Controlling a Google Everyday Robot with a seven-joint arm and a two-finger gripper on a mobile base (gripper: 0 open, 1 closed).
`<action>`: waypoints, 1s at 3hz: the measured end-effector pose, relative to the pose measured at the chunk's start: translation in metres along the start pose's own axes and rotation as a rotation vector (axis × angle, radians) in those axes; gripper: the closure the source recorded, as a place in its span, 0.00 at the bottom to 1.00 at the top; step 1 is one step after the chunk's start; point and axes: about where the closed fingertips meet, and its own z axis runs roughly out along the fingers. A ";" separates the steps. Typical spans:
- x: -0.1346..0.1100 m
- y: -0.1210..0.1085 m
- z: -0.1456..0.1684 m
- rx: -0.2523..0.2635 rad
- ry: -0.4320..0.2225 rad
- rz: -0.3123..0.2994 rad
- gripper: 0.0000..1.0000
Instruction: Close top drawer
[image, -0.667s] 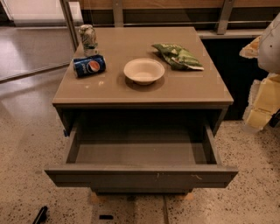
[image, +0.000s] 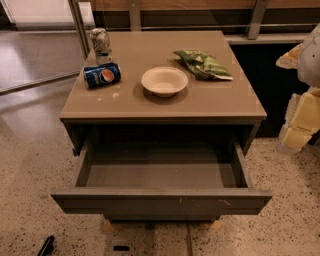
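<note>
- Top drawer (image: 161, 201): you see it pulled far out from under the tabletop (image: 150, 107). Its front panel is the part nearest the camera, and the grey inner floor is in open view between the two side walls.
- Drawer front: flat and grey, with no handle. Small pale scratches sit near its middle, and another faint one lies toward the right end.
- Just below the front panel you can make out a narrow strip of the next drawer front (image: 160, 218). It is darker and set further back.
- End effector (image: 298, 122): it sits at the right edge of the camera view, beside the right side of the cabinet. It shows as pale yellow blocky parts under a white arm section (image: 311, 55). It is apart from the drawer, and you cannot tell whether it is spread or pressed together.
- Tabletop, left side: a blue soda can (image: 102, 75) lies on its side. A crumpled silver can (image: 100, 45) stands upright just behind it.
- Tabletop, middle: a white bowl (image: 164, 81) sits upright.
- Tabletop, right rear: a green snack bag (image: 203, 64) lies flat, near the bowl but not touching it.
- Speckled floor (image: 30, 200): a small dark object (image: 47, 245) lies at the lower left. You cannot tell what it is.
</note>
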 end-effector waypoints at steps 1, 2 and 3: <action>0.028 0.017 0.031 -0.036 -0.068 0.102 0.00; 0.061 0.051 0.076 -0.072 -0.168 0.263 0.00; 0.082 0.086 0.137 -0.124 -0.283 0.423 0.00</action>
